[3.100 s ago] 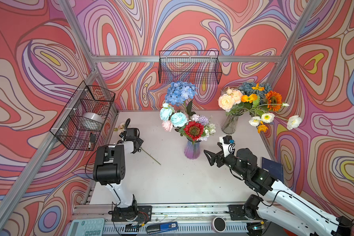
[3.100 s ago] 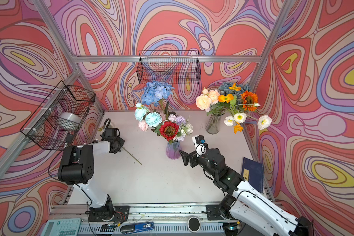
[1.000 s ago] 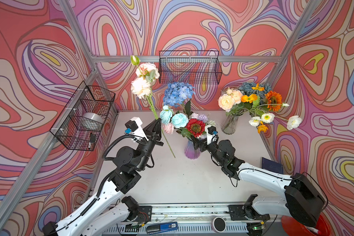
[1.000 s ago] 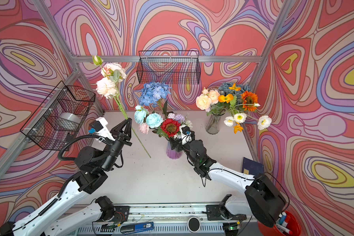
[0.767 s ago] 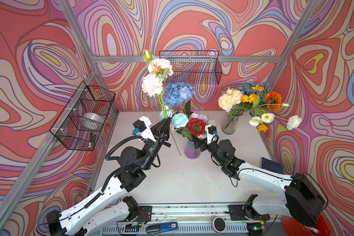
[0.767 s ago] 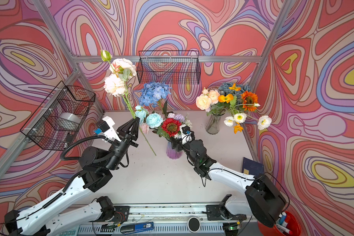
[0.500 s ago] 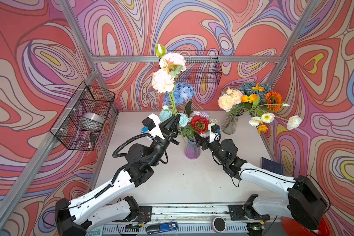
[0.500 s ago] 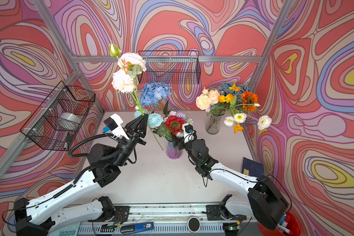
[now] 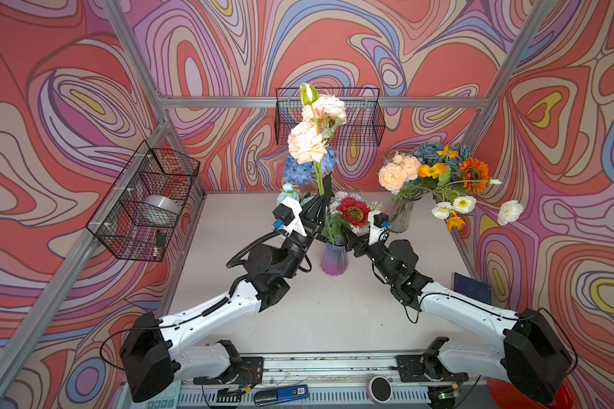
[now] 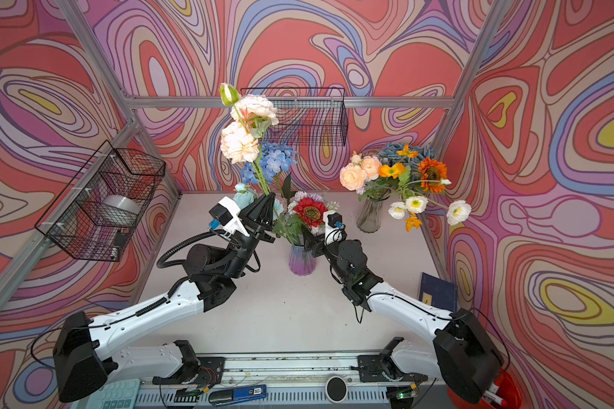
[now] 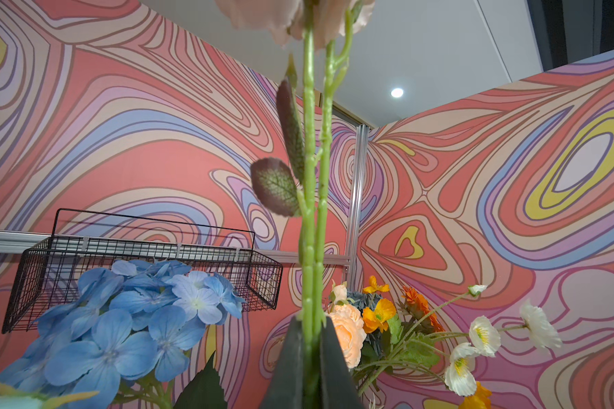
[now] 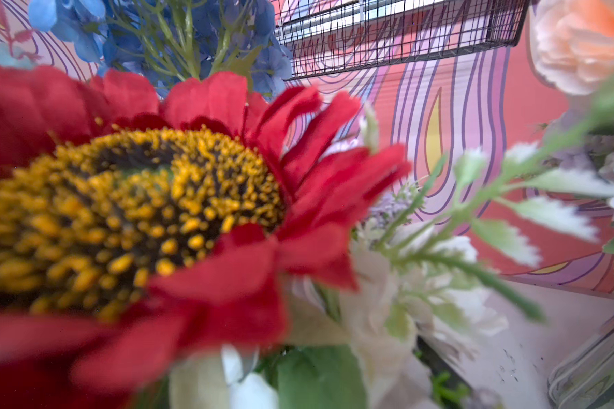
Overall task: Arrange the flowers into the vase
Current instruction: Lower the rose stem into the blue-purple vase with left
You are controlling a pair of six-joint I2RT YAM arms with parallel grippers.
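The left gripper (image 9: 321, 198) is clamped on the held flower stem (image 9: 318, 173). In the left wrist view the two dark fingers (image 11: 334, 357) press together on the green double stalk (image 11: 311, 248), which passes straight up between their tips. In both top views the stem stands nearly upright above the gripper. It carries two peach-pink heads (image 9: 307, 141) and a closed green bud (image 9: 307, 94) at the top. The part of the stem below the fingers shows in front of the bouquet's leaves.

That gripper sits just left of the bouquet in the purple vase (image 9: 333, 260), above the level of the vase's mouth. The vase stands about mid-table (image 9: 334, 311) and holds a red flower (image 9: 353, 211), a blue hydrangea (image 9: 303, 170) on its far side, pale aqua heads and small lilac ones.

The right gripper (image 9: 351, 243) reaches in from the right, at the vase's neck and under the red flower. Its fingers are apart and buried in the leaves, so I cannot tell whether they touch the vase. The right wrist view is filled by the blurred red flower (image 12: 139, 212).

Farther right, well apart, a clear glass vase (image 9: 401, 216) holds a second bunch (image 9: 436, 173) of peach, orange, blue and white heads.
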